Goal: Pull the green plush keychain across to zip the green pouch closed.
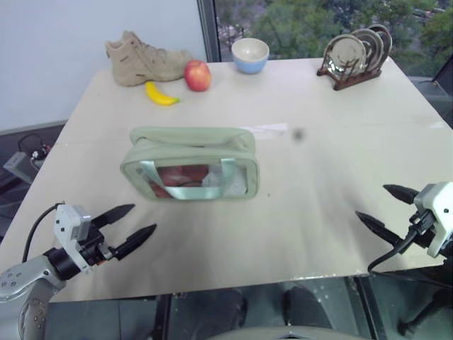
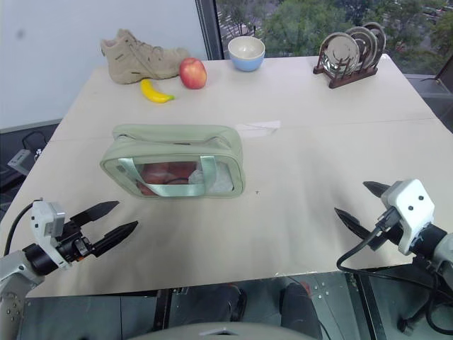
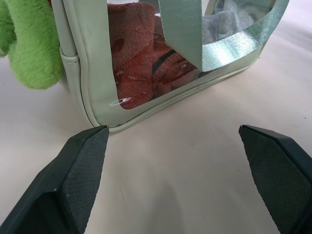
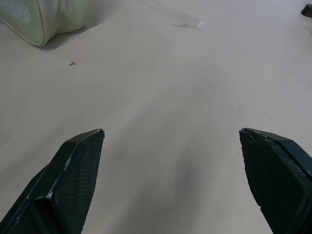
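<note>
The green pouch [image 1: 187, 163] lies on the table a little left of centre, its clear side with the mint strap toward me and reddish contents showing through. In the left wrist view the green plush keychain [image 3: 29, 44] hangs at the pouch's [image 3: 92, 73] end seam. My left gripper [image 1: 144, 218] hovers open near the table's front left, short of the pouch's near left corner and holding nothing. At the front right my right gripper [image 1: 371, 201] is open too, well away from the pouch, whose corner [image 4: 44, 19] appears in the right wrist view.
Along the far edge stand a tan shoe [image 1: 145, 60], a banana [image 1: 161, 94], a red apple [image 1: 197, 75], a blue bowl [image 1: 250, 54] and a plate rack [image 1: 355, 55]. A scrap of clear tape [image 1: 272, 129] lies behind the pouch. The table's front edge [image 1: 233, 283] is close under both grippers.
</note>
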You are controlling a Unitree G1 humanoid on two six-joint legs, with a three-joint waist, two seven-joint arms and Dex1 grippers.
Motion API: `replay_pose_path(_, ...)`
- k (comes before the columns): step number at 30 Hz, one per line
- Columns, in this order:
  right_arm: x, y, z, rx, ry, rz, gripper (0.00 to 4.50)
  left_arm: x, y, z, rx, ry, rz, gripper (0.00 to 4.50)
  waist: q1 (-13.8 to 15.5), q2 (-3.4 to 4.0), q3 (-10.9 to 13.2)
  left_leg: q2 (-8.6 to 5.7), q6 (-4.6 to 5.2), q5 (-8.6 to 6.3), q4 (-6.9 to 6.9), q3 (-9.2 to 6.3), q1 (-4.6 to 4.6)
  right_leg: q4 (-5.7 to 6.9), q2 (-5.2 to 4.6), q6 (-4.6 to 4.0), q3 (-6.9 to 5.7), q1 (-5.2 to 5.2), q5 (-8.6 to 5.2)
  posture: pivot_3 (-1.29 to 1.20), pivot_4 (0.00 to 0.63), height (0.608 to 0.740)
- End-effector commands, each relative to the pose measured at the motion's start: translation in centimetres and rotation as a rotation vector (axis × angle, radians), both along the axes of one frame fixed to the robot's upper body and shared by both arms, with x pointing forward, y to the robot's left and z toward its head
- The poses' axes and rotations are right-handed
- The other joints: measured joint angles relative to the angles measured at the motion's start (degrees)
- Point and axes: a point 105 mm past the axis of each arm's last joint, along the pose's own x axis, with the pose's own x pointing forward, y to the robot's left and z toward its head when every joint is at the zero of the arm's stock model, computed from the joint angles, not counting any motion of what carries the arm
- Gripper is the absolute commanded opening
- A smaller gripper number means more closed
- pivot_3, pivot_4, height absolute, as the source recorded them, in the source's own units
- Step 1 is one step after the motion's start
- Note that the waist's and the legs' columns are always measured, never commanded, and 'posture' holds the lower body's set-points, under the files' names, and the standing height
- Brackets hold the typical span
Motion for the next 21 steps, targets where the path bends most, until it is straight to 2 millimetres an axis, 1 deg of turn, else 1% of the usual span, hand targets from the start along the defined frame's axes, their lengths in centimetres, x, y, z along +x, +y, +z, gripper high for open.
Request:
replay_pose_path(1, 0.4, 0.5, 1.0, -0.021, -0.048, 0.018, 4.50, 0.2, -0.7, 0.7, -0.007, -0.043, -0.026, 4.48, 0.0, 0.00, 0.0, 0.00, 0.00, 0.00, 0.00, 0.00, 0.00, 0.00, 0.00, 0.00, 0.00, 0.00, 0.00, 0.00, 0.150, 0.740)
replay_pose_path(4, 1.2, 1.1, 1.4, -0.055, -0.073, 0.000, 4.50, 0.3, -1.3, 0.8, -0.027, -0.067, -0.071, 4.48, 0.0, 0.01, 0.0, 0.00, 0.00, 0.00, 0.02, 0.05, 0.01, 0.02, 0.00, 0.00, 0.04, 0.00, 0.01, 0.00, 0.150, 0.740)
replay_pose_path(6, 1.5, 2.2, 1.7, -0.029, -0.065, 0.039, 4.50, 0.2, -1.4, 0.7, -0.022, -0.075, -0.104, 4.48, -0.1, -0.01, 0.0, 0.01, 0.00, 0.00, 0.04, 0.03, 0.01, 0.03, 0.00, -0.01, 0.01, -0.01, 0.02, 0.00, 0.150, 0.740)
replay_pose_path(8, 1.8, 3.8, 2.4, -0.019, -0.080, 0.104, 4.50, 0.2, -1.6, 0.8, -0.025, -0.089, -0.129, 4.48, -0.1, 0.01, 0.0, 0.03, -0.01, 0.00, 0.03, 0.04, -0.01, 0.03, 0.01, -0.02, 0.01, -0.01, 0.02, 0.00, 0.150, 0.740)
replay_pose_path(10, 2.2, 5.7, 3.6, 0.000, -0.106, 0.187, 4.50, 0.3, -1.7, 1.1, -0.031, -0.112, -0.149, 4.48, -0.2, 0.03, 0.0, 0.04, -0.01, 0.00, 0.02, 0.04, -0.01, 0.02, 0.01, -0.02, 0.02, -0.01, 0.02, 0.00, 0.150, 0.740)
replay_pose_path(14, 2.7, 9.5, 6.1, 0.004, -0.142, 0.371, 4.50, -0.2, -2.2, 1.4, -0.035, -0.124, -0.221, 4.48, -0.3, 0.03, 0.0, 0.05, -0.01, 0.00, 0.03, 0.04, -0.03, 0.00, 0.01, -0.02, 0.00, -0.01, 0.02, 0.00, 0.150, 0.740)
replay_pose_path(16, 2.8, 11.6, 7.2, 0.015, -0.129, 0.488, 4.50, -0.3, -2.2, 1.4, -0.044, -0.123, -0.234, 4.48, -0.4, 0.04, 0.0, 0.06, -0.01, 0.00, 0.01, 0.04, -0.05, -0.03, 0.01, -0.02, 0.00, -0.02, 0.02, 0.00, 0.150, 0.740)
replay_pose_path(19, 4.3, 14.9, 8.9, 0.000, -0.127, 0.599, 4.50, -0.2, -2.1, 1.2, -0.039, -0.116, -0.248, 4.48, -0.7, 0.02, 0.0, 0.08, -0.01, -0.01, 0.00, -0.01, -0.09, -0.07, 0.01, -0.03, -0.06, -0.04, 0.02, 0.00, 0.150, 0.740)
replay_pose_path(21, 6.0, 17.6, 10.3, 0.004, -0.133, 0.626, 4.50, -0.1, -2.1, 1.1, -0.039, -0.116, -0.253, 4.48, -1.2, 0.01, 0.0, 0.10, -0.01, -0.01, 0.01, -0.01, -0.09, -0.07, 0.01, -0.04, -0.08, -0.07, 0.03, 0.00, 0.150, 0.740)
